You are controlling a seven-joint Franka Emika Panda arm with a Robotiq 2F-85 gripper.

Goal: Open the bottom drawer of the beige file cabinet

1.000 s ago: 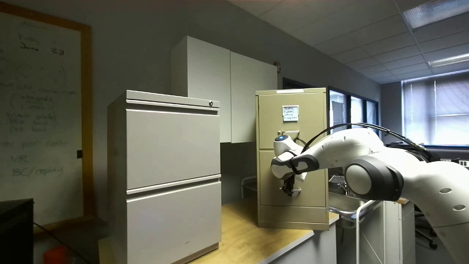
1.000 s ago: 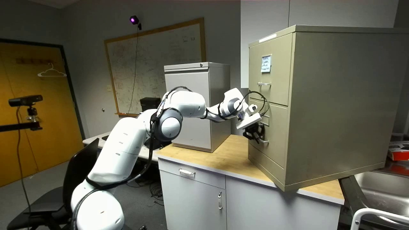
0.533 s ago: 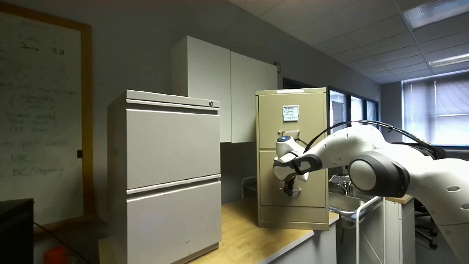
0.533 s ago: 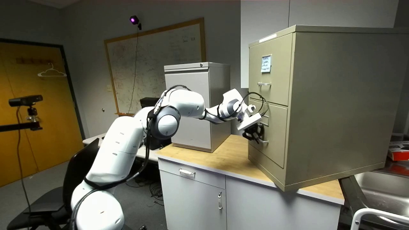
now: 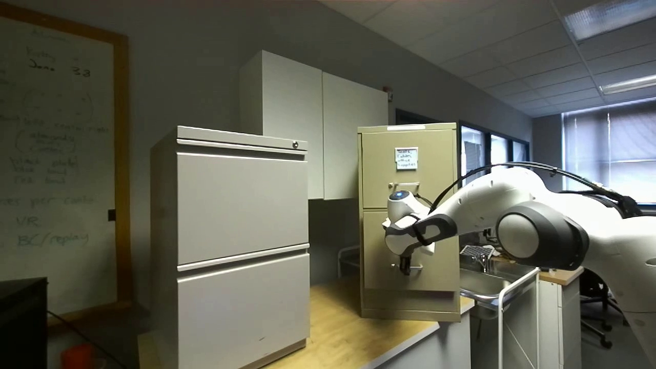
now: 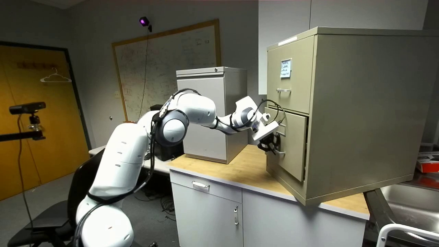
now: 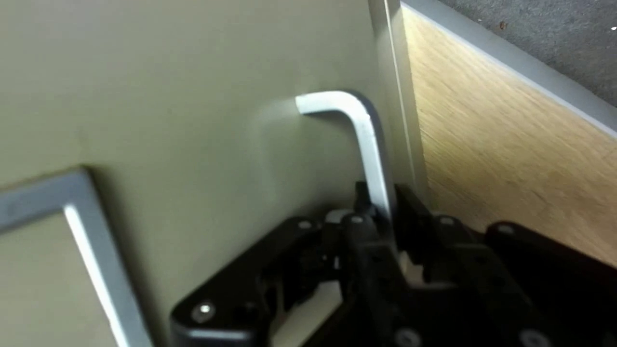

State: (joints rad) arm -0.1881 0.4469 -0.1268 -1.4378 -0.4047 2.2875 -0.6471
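The beige file cabinet (image 5: pixel 435 148) stands upright, also seen side-on in an exterior view (image 6: pixel 363 109). Its bottom drawer (image 5: pixel 441 241) sits slightly out from the cabinet body; a dark gap shows along its edge in an exterior view (image 6: pixel 295 144). My gripper (image 5: pixel 405 269), also at the drawer front in an exterior view (image 6: pixel 276 151), has its fingers on both sides of the drawer's metal pull (image 7: pixel 368 140). In the wrist view the gripper (image 7: pixel 383 193) is closed around that bar. The label holder (image 7: pixel 108 270) shows at the left. The arm partly hides the drawer front.
A pale grey two-drawer cabinet (image 5: pixel 241 205) stands beside the beige one on the wooden counter (image 5: pixel 353 333). A sink (image 6: pixel 408 206) and white rail (image 6: pixel 408 230) are near the cabinet's far side. A black chair (image 6: pixel 82 192) stands behind the arm.
The bottom drawer has come out a little from the cabinet, opening a gap at its edges. The arm has drawn back away from the cabinet, the gripper staying on the pull.
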